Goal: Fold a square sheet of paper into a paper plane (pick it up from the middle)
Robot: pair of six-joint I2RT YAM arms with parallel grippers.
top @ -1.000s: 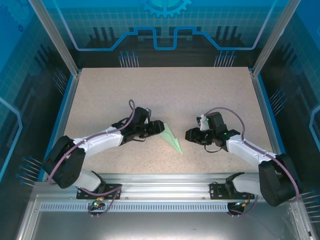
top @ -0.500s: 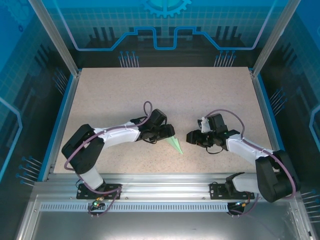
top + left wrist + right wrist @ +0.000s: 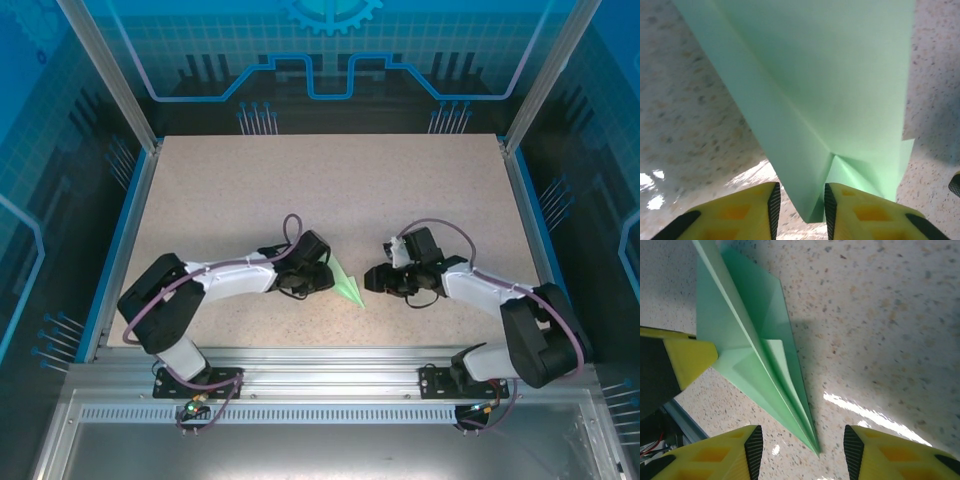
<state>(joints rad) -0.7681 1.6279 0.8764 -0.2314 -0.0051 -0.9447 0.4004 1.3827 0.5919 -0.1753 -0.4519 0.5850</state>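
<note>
Item one, the plane (image 3: pixel 346 286): pale mint-green paper folded to a narrow dart with a centre crease. You will find it on the near half of the worktop (image 3: pixel 330 190), about midway between left and right, lodged between the ends of your two arms. Its pointed nose is toward the near right and its broader tail toward the far left. It throws a shadow on the worktop along one side, and you cannot tell whether it rests on its keel or is lifted. Item two, the left arm (image 3: pixel 230 278): white with a mauve cable, reaching in from the near left, with the left jaws at the plane's tail. In your left wrist view the yellow left fingers (image 3: pixel 742 212) are drawn close on either side of the keel's tail corner. One touches the paper, while a thin strip of worktop shows between the other and the fold, so you cannot tell whether the left jaws are pinching the plane or only bracketing it. Item three, the right arm (image 3: pixel 480 292): reaching in from the near right, with the right jaws just beside the plane's nose. In your right wrist view the yellow right fingers (image 3: pixel 752 447) stand well apart, released, and the nose tip lies between them touching neither. Item four, the worktop: speckled beige, with a bright glare streak beside the nose. The blue-lit enclosure (image 3: pixel 330 60) rises at its far edge.
</note>
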